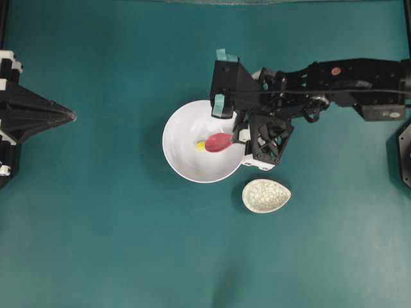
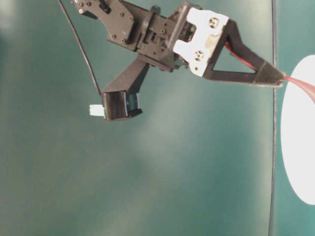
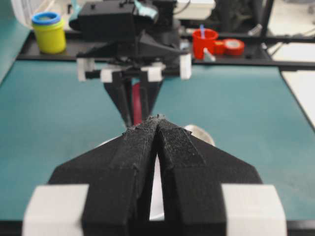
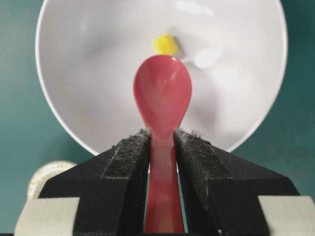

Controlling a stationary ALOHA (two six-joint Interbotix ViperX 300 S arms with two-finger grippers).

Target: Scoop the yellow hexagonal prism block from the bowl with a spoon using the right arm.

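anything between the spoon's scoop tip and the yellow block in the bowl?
Nothing. In the right wrist view the spoon points its tip at the yellow block, with at most a sliver of bare white bowl between. Contact unclear.

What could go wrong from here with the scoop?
1. The yellow block sits just past the spoon tip; a forward push may shove it up the bowl wall rather than load it.
2. The right end effector pinches only the handle, so the spoon could twist on contact.
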